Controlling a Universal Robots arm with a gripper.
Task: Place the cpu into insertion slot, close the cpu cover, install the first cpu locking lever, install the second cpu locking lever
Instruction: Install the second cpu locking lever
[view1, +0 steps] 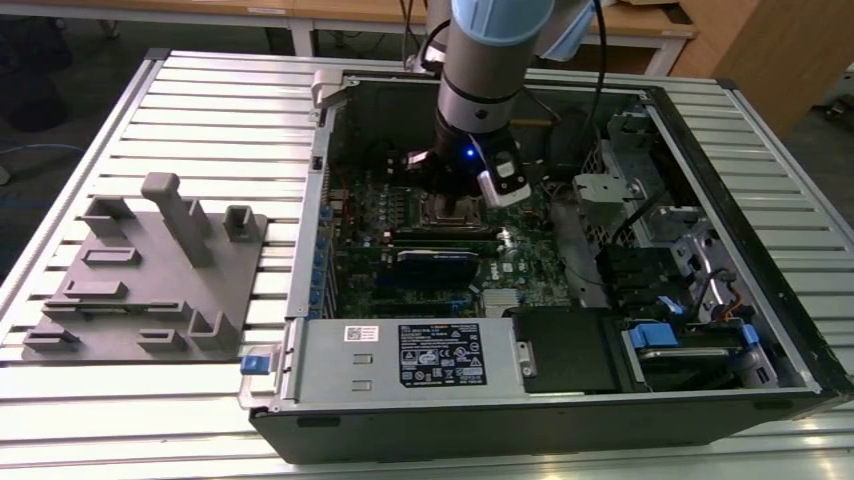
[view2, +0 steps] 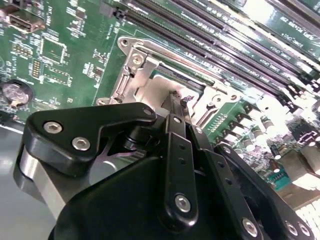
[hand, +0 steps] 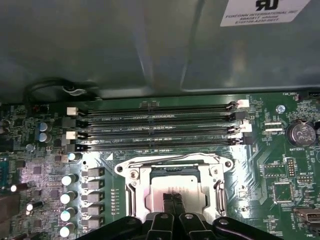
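Case (view1: 747, 130) is lying open on the slatted table (view1: 200, 100), with the arm reaching down into it near the case's far wall.

Board (hand: 280, 165) is being viewed up close in both wrist views. The memory slots (hand: 155, 127) run along the socket's far side, between it and the case wall.

Cover (hand: 131, 182) is sitting around the slot (hand: 175, 169), apparently flat and down over it. Whether it is fully seated cannot be told.

Cpu (hand: 172, 182) is lying inside the slot, its silvery top showing through the cover's window.

Gripper (hand: 173, 199) is being held right over the cpu top, near the window's middle. The fingers (view2: 175, 150) are drawn together and nothing is seen between them. Contact with the cpu or the cover cannot be told.

Judgement: the chip is looking placed, so cover closing or lever work is being done now. Lever latch state cannot be read.

Doing it well:
- Force is best put on the cover frame or a lever, not the cpu top, so the contact field isn't being loaded.
- Any push is being kept straight down. Sideways drag risks shifting the chip in the slot.
- The closed tips are being kept clear of the memory slots and the small parts along the socket's edges.
- The cover should be lying level on all four sides before any lever is being worked.
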